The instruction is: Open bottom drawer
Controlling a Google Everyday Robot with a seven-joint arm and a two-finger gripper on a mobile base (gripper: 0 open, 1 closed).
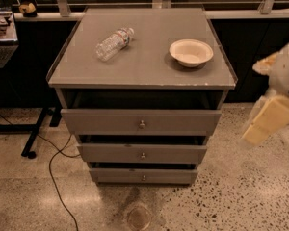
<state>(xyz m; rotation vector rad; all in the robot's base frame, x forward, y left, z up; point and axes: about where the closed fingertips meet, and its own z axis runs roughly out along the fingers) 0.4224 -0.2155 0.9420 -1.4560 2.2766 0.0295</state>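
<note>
The bottom drawer (143,176) is the shortest, narrowest grey front at the foot of the grey cabinet (144,78). It has a small round metal knob (143,178). Its front sits a little behind the two drawers above it. The middle drawer (142,153) and top drawer (140,121) stand slightly pulled out, with dark gaps above them. My gripper (262,124) is a blurred white and yellow shape at the right edge, beside the cabinet at about top-drawer height, well apart from the bottom drawer.
A clear plastic bottle (113,43) lies on its side on the cabinet top, and a white bowl (190,52) stands to its right. A black cable (55,174) trails over the speckled floor at left. A dark desk leg (32,138) stands left.
</note>
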